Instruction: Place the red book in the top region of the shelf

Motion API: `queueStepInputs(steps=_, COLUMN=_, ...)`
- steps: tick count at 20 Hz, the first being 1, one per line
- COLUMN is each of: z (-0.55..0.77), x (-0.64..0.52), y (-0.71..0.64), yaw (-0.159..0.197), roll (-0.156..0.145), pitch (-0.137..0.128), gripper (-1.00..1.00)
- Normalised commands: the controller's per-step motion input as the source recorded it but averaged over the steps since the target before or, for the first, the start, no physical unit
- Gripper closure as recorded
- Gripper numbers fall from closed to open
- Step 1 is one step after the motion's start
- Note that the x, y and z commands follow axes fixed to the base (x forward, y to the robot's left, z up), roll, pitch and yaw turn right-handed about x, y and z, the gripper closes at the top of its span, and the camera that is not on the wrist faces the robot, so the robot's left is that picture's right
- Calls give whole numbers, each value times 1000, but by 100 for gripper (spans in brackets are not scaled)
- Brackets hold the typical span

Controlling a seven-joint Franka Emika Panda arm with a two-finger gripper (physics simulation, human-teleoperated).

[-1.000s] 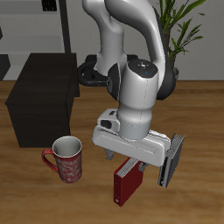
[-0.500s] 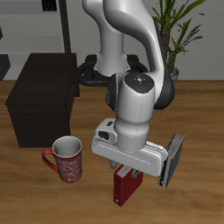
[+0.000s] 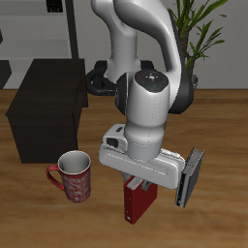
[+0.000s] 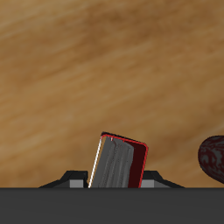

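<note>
At the back of the table sits the shelf (image 3: 46, 108), big dark box with a flat top, with the mug close to its front corner. Closer to the front edge the arm hangs over the red book (image 3: 139, 201), and the gripper (image 3: 141, 183) looks clamped on its top edge, since in the wrist view the book (image 4: 118, 163) sits right between the fingers. It's upright, probably for a clean lift. Mug (image 3: 75, 177) stands beside it, so watch that.
</note>
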Motion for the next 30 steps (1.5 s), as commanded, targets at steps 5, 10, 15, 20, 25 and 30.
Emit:
queueStepInputs(steps=5, z=698, x=-392, y=37, yaw=85, roll=39, pitch=-112, gripper=100)
queueStepInputs(steps=10, z=757, x=-520, y=-76, yaw=60, roll=17, pitch=-97, gripper=100)
queueStepInputs(steps=15, z=792, x=-631, y=-129, yaw=46, roll=34, pitch=-74, gripper=100)
queueStepInputs(steps=20, z=549, x=-503, y=-208, yaw=19, roll=-17, pitch=-55, gripper=100)
queueStepInputs(steps=25, z=396, x=-474, y=-144, yaw=28, roll=4, pitch=-32, gripper=100)
queueStepInputs(steps=30, z=258, x=-438, y=-137, yaw=24, roll=6, pitch=-48, gripper=100)
